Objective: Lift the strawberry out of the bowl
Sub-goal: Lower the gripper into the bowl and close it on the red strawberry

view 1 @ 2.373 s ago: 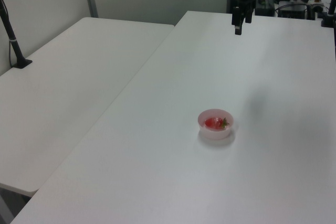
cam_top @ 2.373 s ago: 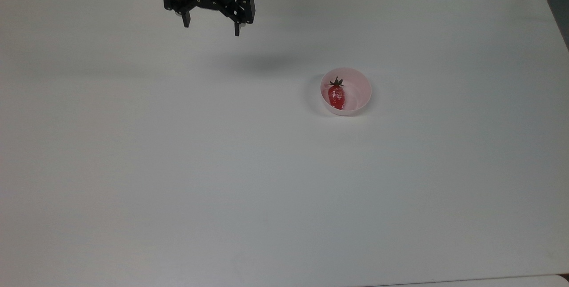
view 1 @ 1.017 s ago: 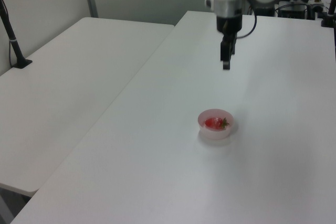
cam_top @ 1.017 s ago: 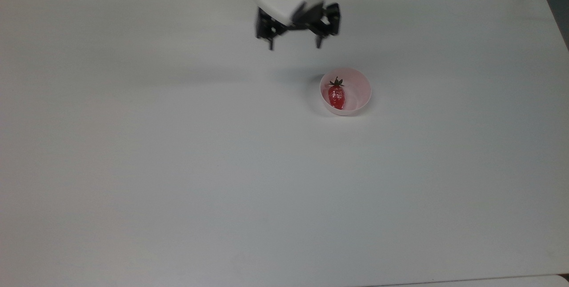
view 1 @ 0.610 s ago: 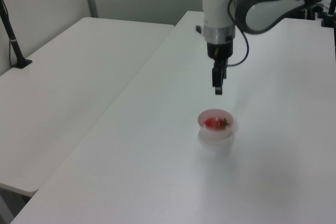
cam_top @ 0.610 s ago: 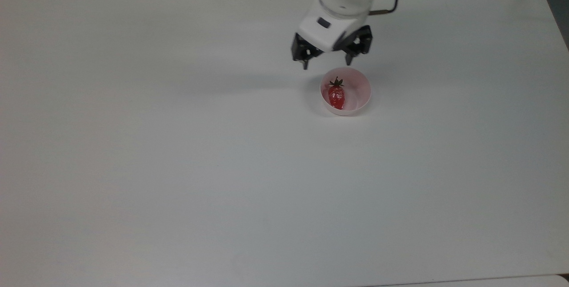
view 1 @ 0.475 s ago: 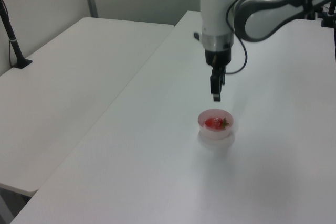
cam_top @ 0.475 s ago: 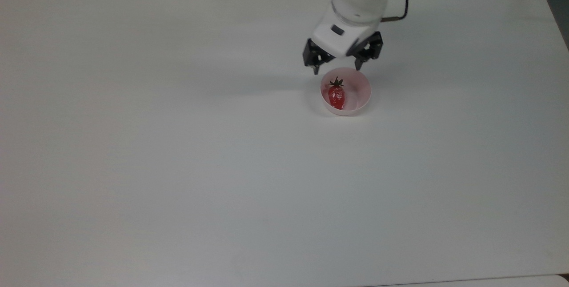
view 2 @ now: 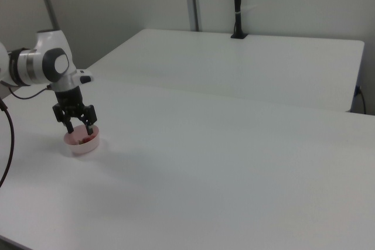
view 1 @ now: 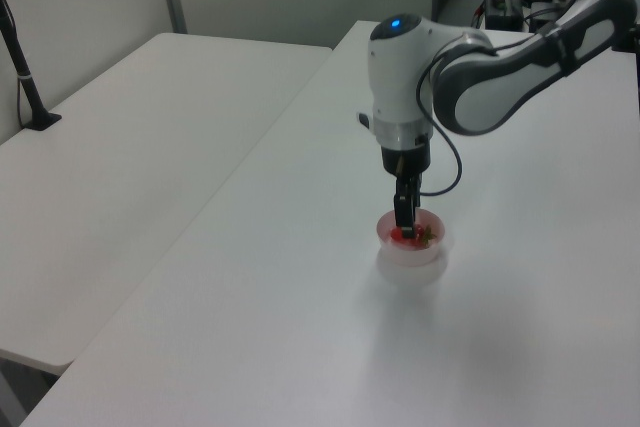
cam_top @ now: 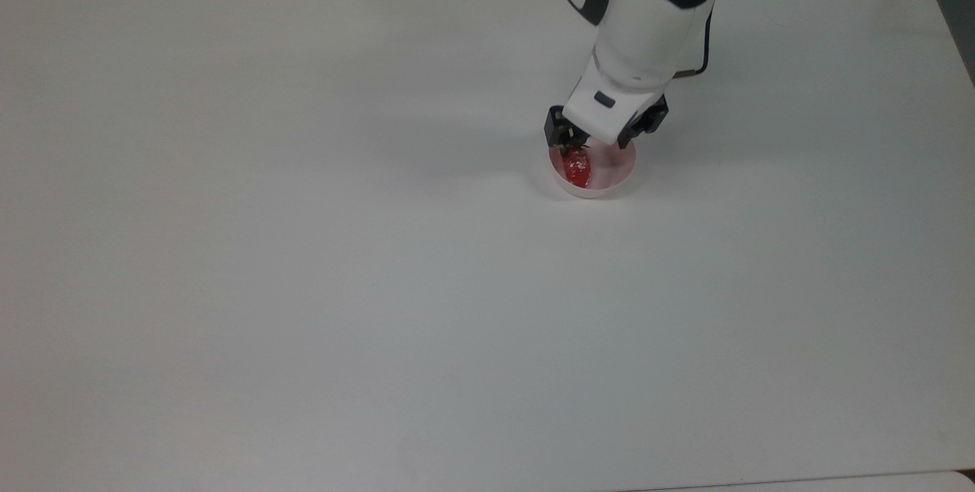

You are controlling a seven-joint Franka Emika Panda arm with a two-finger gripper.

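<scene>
Near edge of counter (cam_top: 305,324) bare, nothing btwn it and target. Bowl (cam_top: 609,181) sits on counter toward the top view's right; strawberry (cam_top: 577,167) lies inside it, on the bowl's left half in the top view, not lifted.

My claw (view 2: 79,127) hangs directly over the bowl, spread apart, gripping nothing; tips at about rim level.

Step, by my read: end of approach, pre-grasp. Next needs a short drop so the tips straddle the berry w/o hitting the rim, then clench gently since it's glossy and may slip.

Views: right view shows both tips apart w/ gap over bowl (view 2: 82,144). Left view has claw (view 1: 405,222) edge-on, gap unreadable, but it shows the tip low over berry (view 1: 408,238). Top view: my wrist housing covers bowl's far rim and the berry's cap end.
</scene>
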